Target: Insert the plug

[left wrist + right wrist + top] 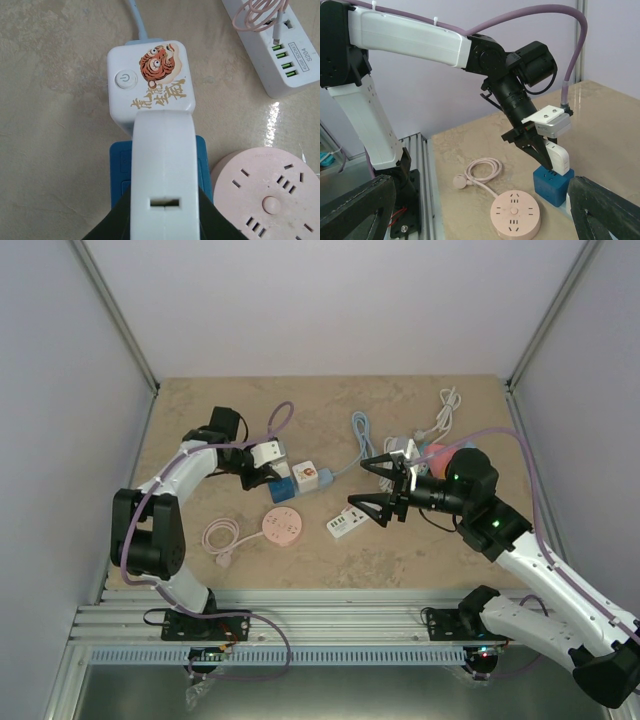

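At the left middle of the table, a white plug (559, 159) is clamped in the left gripper (542, 155), whose dark fingers close on its two sides. The plug stands nearly upright, and its lower end meets the top face of a blue cube socket (551, 186) that sits on the table directly below it. Whether the prongs are seated in the socket cannot be told. In the left wrist view the plug fills the lower middle of the picture, and the blue cube shows only as narrow edges on either side.

Just beyond the blue cube, and touching it, sits a white cube socket (150, 75) with a round power button and a cartoon tiger sticker on top. A light blue cable (137, 20) runs away from its far side.

Near the blue cube, toward the arm bases, lies a round pink power strip (267, 200). Its pink cord (482, 170) is coiled loosely on the table (420, 550) and ends in a round pink plug.

To the right lies a long white power strip (280, 55) with four green ports. The right gripper (375, 486) is held high above the table with its fingers spread wide and nothing between them.
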Available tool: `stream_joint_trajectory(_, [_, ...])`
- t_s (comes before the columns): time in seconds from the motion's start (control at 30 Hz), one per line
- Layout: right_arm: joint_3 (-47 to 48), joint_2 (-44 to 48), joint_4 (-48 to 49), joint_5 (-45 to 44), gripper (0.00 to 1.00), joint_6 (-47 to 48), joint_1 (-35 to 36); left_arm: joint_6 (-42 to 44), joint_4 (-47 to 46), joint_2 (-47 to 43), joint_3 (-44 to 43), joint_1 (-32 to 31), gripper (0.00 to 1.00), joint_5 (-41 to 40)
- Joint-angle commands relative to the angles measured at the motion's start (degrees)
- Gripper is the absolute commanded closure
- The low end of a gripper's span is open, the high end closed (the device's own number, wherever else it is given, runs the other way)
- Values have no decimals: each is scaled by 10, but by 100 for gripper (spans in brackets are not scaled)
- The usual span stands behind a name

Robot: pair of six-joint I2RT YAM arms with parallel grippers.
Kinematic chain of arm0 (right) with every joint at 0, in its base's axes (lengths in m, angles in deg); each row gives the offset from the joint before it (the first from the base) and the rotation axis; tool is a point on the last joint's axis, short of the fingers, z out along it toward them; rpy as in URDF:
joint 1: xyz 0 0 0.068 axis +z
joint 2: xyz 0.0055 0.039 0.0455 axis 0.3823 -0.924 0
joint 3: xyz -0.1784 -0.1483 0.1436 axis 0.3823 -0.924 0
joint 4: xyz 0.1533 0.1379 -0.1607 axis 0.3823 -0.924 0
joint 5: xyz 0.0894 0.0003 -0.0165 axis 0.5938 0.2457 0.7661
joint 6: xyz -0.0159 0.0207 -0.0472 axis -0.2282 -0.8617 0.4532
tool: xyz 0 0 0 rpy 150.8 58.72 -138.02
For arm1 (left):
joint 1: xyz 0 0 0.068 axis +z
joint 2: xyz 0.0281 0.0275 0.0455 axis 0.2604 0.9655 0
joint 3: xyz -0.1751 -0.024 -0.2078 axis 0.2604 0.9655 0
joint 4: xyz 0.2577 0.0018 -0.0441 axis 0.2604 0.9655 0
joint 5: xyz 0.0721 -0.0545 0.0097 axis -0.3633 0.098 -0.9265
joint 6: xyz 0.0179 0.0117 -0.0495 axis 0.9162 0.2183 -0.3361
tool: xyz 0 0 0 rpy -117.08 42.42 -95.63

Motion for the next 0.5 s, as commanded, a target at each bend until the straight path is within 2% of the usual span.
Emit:
stream_joint_trajectory(0.0, [-10,5,8,-8,5,0,-2,17,6,9,-2,0,100,-4])
stream_joint_trajectory(0.47, [-10,5,6,-10,5,12,-2,-2,-6,20,23,-17,100,-107])
